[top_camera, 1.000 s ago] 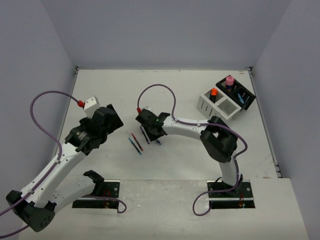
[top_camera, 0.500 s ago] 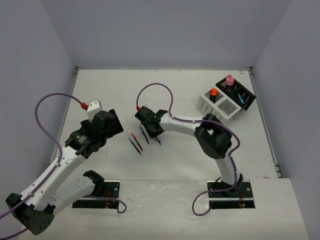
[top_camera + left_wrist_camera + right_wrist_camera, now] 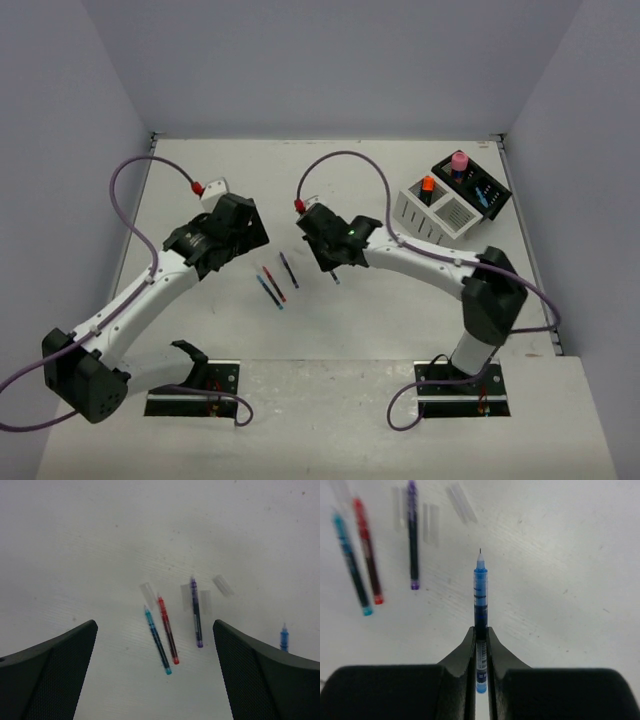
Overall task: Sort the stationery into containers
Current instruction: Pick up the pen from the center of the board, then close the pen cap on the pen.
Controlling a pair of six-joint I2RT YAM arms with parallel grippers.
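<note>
My right gripper (image 3: 333, 262) (image 3: 480, 635) is shut on a blue pen (image 3: 480, 592), tip pointing away from the wrist, held just above the table; its back end shows in the top view (image 3: 335, 281). Three pens lie on the table between the arms: a teal one (image 3: 268, 291) (image 3: 157, 640), a red one (image 3: 274, 282) (image 3: 168, 630) and a dark purple one (image 3: 288, 270) (image 3: 196, 614). My left gripper (image 3: 245, 232) (image 3: 154, 626) is open and empty, above and to the left of them. The white container (image 3: 443, 218) holds an orange highlighter (image 3: 427, 185). The black container (image 3: 478, 190) holds a pink cylinder (image 3: 459, 160).
Both containers stand at the back right, near the right wall. Grey walls close the table on the left, back and right. Purple cables loop above both wrists. The held blue pen also shows at the right edge of the left wrist view (image 3: 284, 639).
</note>
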